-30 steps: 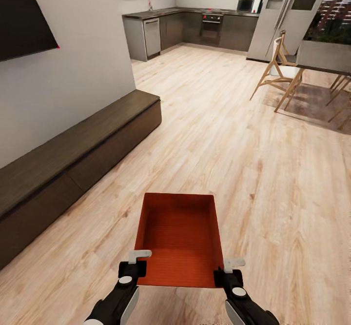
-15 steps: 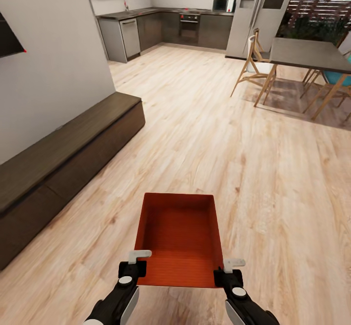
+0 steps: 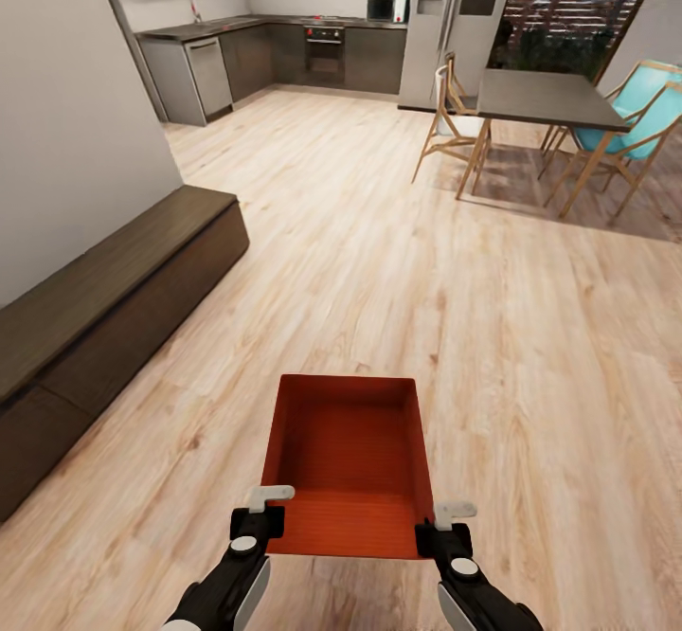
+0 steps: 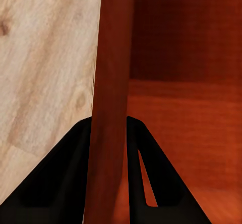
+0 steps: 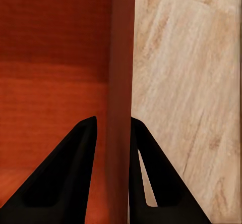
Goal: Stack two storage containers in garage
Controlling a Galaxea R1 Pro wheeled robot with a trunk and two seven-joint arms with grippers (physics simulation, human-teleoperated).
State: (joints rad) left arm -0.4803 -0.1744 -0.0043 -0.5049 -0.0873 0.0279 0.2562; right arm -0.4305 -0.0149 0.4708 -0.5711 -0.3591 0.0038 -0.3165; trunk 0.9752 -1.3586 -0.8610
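A: Head view. Orange bin [image 3: 346, 465] carried low in front, over the wood-plank floor [image 3: 530, 347]. Left gripper [image 3: 260, 510] pinches its near-left wall, right gripper [image 3: 443, 525] the near-right wall.

B: Change from a second ago?

A: The whole picture has swung, so the camera turned, not the room. The black TV has gone from the wall on the left; the dark low bench [image 3: 104, 299] sits further left; the dining table [image 3: 545, 100] with a teal chair [image 3: 644, 105] has come further into sight. Kitchen cabinets [image 3: 284, 53] still at the back. Bin and arms unchanged.

B: Left wrist view?

A: Fingers [image 4: 65, 183] clamped on the bin's wall [image 4: 112, 103], one either side; ribbed inside to one side, planks to the other.

B: Right wrist view?

A: The same: fingers [image 5: 68, 178] clamped across the wall [image 5: 121, 93].
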